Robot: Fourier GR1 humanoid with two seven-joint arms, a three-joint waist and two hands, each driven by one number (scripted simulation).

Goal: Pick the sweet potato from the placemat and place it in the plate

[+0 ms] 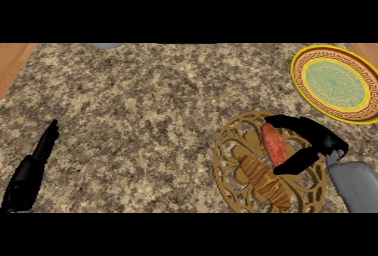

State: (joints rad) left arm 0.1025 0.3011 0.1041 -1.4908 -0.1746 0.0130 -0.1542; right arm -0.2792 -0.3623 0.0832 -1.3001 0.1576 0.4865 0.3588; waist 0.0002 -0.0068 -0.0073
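In the head view the grasping step is in hand: the right hand (pixel 314 142) sits over the placemat (pixel 230 170), its fingers (pixel 289 121) and thumb curled around the upper end of the sweet potato (pixel 275 145), which lies on the placemat and does not look lifted yet. The fingers seem still open around it, one side above and the thumb below. The next move, as I judge it, calls for grasping and lifting the sweet potato and carrying it up and to the right of the placemat to the plate (pixel 308 52) on the worktop (pixel 148 100). The left hand (pixel 40 150) rests far left of the placemat, fingers straight, holding nothing.
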